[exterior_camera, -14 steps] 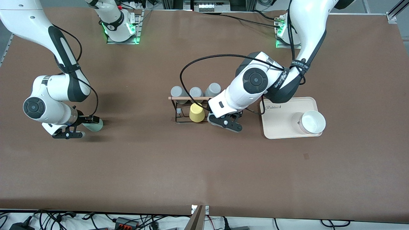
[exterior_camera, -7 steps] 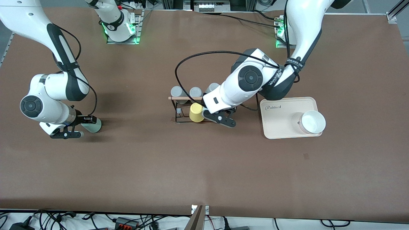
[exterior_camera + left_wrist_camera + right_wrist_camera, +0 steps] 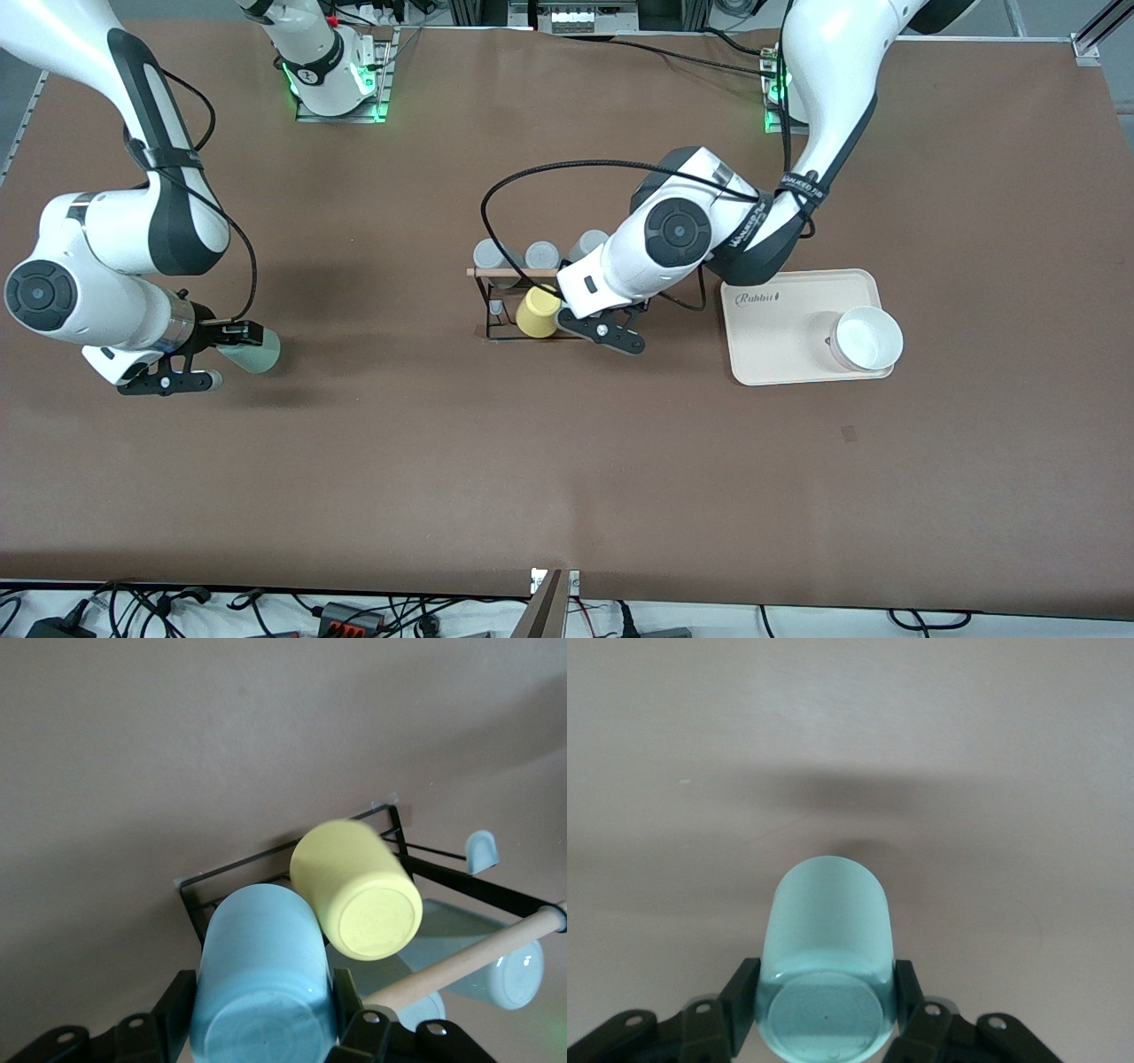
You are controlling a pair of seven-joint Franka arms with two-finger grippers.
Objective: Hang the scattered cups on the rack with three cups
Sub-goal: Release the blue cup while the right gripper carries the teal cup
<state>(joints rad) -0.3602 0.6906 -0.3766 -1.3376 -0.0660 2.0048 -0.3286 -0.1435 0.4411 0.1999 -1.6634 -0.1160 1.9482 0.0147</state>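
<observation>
My left gripper (image 3: 580, 324) is shut on the light blue cup (image 3: 261, 983) and holds it at the black wire rack (image 3: 493, 312), right beside the yellow cup (image 3: 538, 312) that hangs there. The arm hides the blue cup in the front view. In the left wrist view the yellow cup (image 3: 354, 899) touches or nearly touches the blue cup, next to the wooden rod (image 3: 469, 957). My right gripper (image 3: 226, 350) is shut on the pale sage-green cup (image 3: 254, 349) and holds it above the table near the right arm's end. That cup also shows in the lower middle of the right wrist view (image 3: 827, 957).
Three grey cups (image 3: 542, 255) hang on the rack's side farther from the front camera. A cream tray (image 3: 780, 346) with a white bowl (image 3: 868, 337) lies beside the rack toward the left arm's end.
My left gripper has moved with the blue cup toward the rack, up against the yellow cup, which shifted slightly. My right gripper has risen with the green cup.
</observation>
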